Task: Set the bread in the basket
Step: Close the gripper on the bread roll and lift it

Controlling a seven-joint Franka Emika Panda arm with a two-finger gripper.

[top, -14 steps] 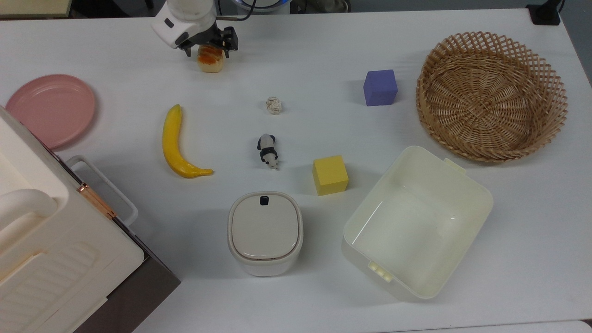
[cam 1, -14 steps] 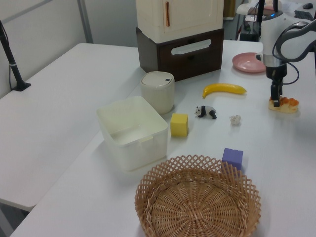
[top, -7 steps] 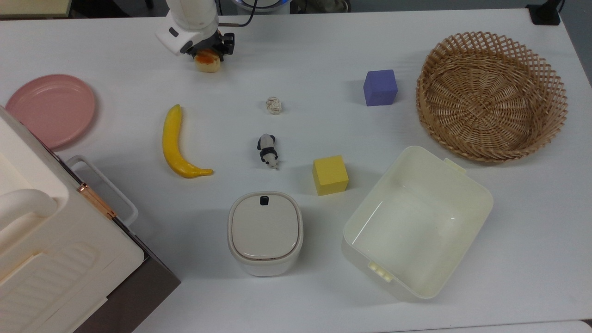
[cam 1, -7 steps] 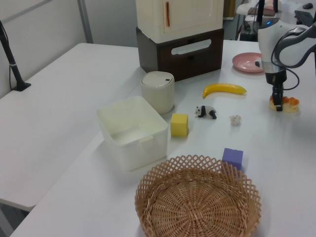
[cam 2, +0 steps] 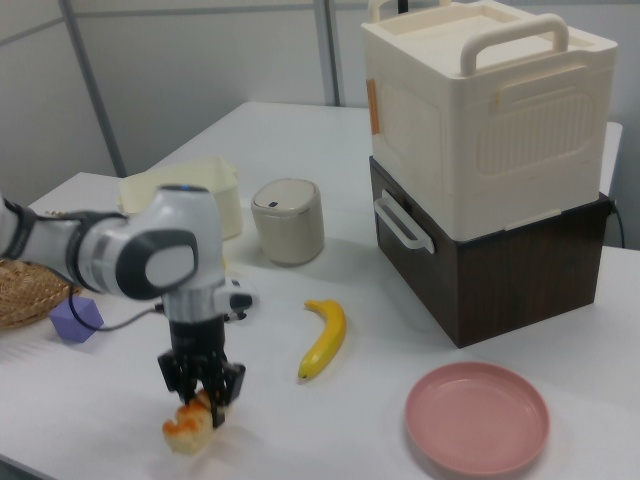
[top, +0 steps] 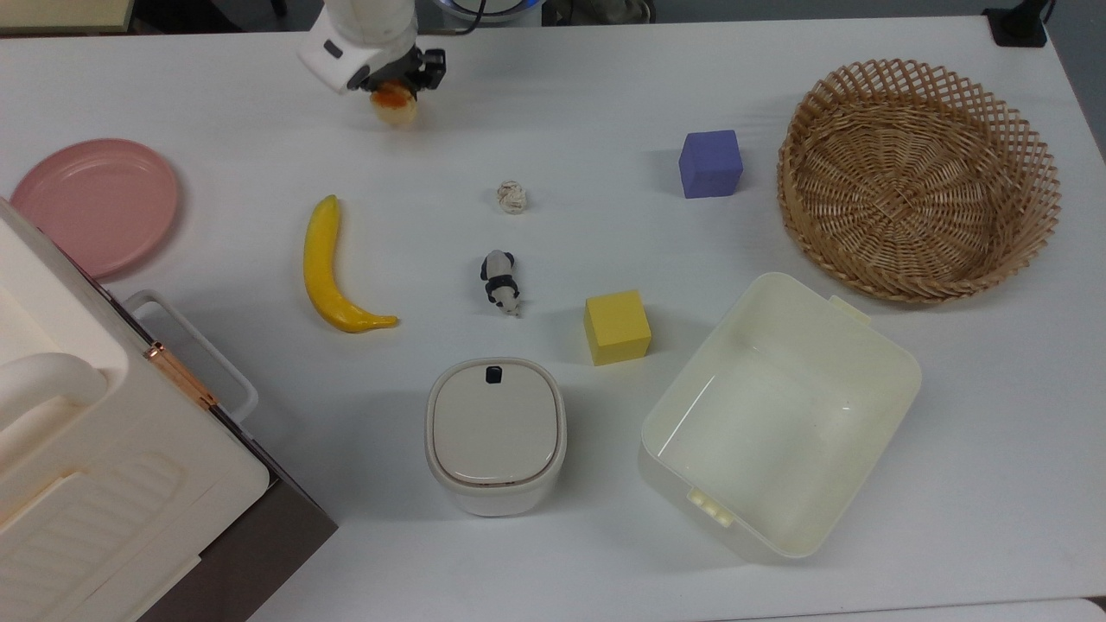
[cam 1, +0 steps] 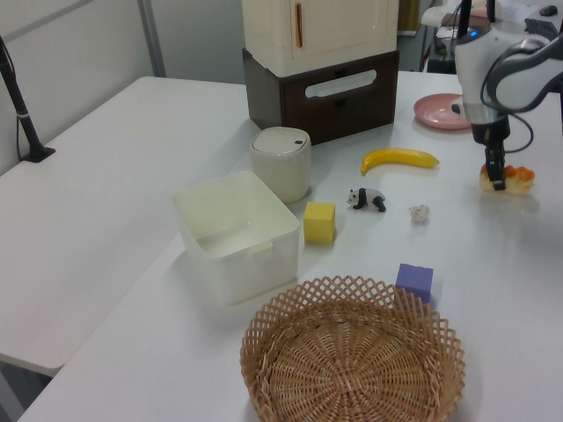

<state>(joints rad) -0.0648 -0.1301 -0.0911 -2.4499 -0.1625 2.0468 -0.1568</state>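
Note:
The bread [top: 394,104], a small loaf with an orange-brown top, is at the far side of the table in the top view's upper left. My gripper [top: 393,89] comes down from above and is shut on it. In the left view the bread [cam 1: 513,178] hangs slightly above the table, with the gripper [cam 1: 496,178] at its left end. In the right view the bread [cam 2: 186,432] hangs tilted under the gripper [cam 2: 205,402]. The wicker basket [top: 1020,130] stands at the top view's far right, and shows in the left view [cam 1: 352,292] and right view [cam 2: 20,290].
Between bread and basket lie a paper ball [top: 511,197], a toy panda [top: 500,281], a purple cube [top: 710,162] and a yellow cube [top: 616,326]. A banana [top: 333,268], pink plate [top: 95,203], lidded bin [top: 495,432], cream tub [top: 894,350] and stacked cabinet [top: 86,466] stand nearer.
The fingers have shut on the bread and raised it a little off the table; the arm has shifted slightly toward the top view's upper edge.

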